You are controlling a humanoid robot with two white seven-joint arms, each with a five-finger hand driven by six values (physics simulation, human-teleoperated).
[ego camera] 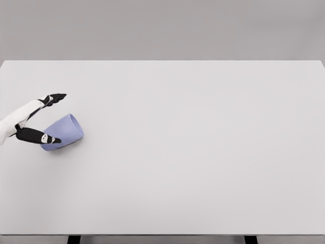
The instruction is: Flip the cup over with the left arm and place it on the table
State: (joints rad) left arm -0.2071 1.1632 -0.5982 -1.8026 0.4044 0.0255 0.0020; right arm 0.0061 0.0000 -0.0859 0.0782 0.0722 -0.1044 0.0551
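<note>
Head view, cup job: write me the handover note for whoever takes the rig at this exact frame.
Left robot hand: at the table's left edge, fingers spread around the cup, one finger lying across its near side; a firm grip is not evident.
Right arm: out of view.
Cup: lavender, lying tilted on its side on the white table, wider end toward the upper right.
Done: hand brought to the cup.
Left: close the grasp, flip the cup, set it on the table.

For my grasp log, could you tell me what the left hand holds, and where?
Cannot be told: the left hand brackets the tipped lavender cup, thumb across its lower end, fingers spread above and apart.
</note>
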